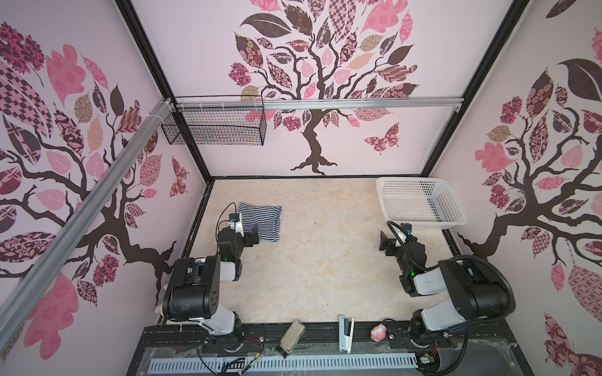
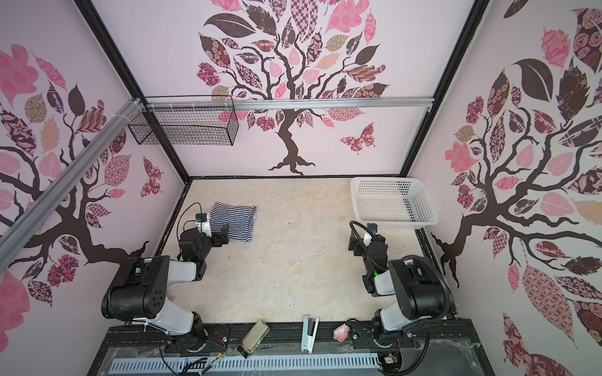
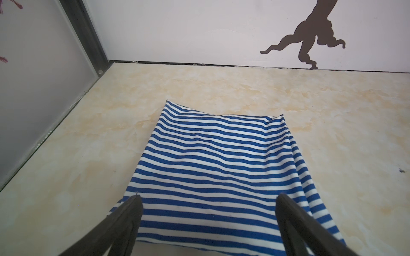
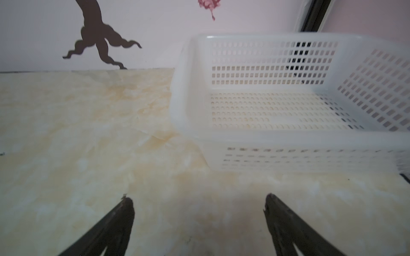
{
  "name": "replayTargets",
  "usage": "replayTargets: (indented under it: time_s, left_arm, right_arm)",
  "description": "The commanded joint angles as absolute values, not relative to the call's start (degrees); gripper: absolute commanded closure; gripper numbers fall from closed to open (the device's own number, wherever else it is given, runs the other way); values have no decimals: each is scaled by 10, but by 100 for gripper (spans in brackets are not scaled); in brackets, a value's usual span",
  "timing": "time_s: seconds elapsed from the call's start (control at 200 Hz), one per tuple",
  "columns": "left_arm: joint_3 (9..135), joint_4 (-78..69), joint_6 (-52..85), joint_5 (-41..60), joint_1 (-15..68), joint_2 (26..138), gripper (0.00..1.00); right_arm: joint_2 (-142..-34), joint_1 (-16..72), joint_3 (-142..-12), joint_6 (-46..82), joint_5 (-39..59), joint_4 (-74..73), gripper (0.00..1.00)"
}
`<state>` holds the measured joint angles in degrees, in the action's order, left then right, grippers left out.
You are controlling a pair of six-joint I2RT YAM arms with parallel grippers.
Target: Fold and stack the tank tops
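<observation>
One tank top [image 1: 265, 218] [image 2: 239, 216], striped navy and white, lies folded into a flat rectangle on the left of the marble-patterned table. In the left wrist view the tank top [image 3: 210, 159] fills the middle, with layered edges along one side. My left gripper [image 1: 252, 239] [image 2: 223, 239] [image 3: 207, 197] hovers open over its near edge, one finger above each near corner, holding nothing. My right gripper [image 1: 391, 242] [image 2: 356, 242] [image 4: 197, 199] stands open and empty over bare table, just in front of the white basket.
A white perforated basket [image 1: 423, 223] [image 2: 397, 224] [image 4: 288, 137] sits empty at the back right corner. A black wire basket [image 1: 215, 130] hangs from the rail on the back wall. A stapler [image 1: 346, 332], a tan case [image 1: 290, 337] and a small pink toy [image 1: 379, 332] lie on the front ledge.
</observation>
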<state>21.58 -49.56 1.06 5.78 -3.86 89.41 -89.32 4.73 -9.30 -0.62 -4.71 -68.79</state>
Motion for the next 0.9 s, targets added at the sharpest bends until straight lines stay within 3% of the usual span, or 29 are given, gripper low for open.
replayTargets:
  time_s: [0.0, 0.105, 0.25, 0.891]
  left_arm:
    - [222, -495, 10, 53, -39, 892, 3]
    - [220, -496, 10, 52, -38, 891, 3]
    - [221, -496, 10, 51, -38, 891, 3]
    - [223, -492, 7, 48, -35, 894, 3]
  right_arm:
    - [-870, 47, -150, -12, -51, -653, 0]
    - [-899, 48, -124, -3, -87, -749, 0]
    - [-892, 37, -159, 10, -72, -670, 0]
    - [-896, 32, -164, 17, -70, -666, 0]
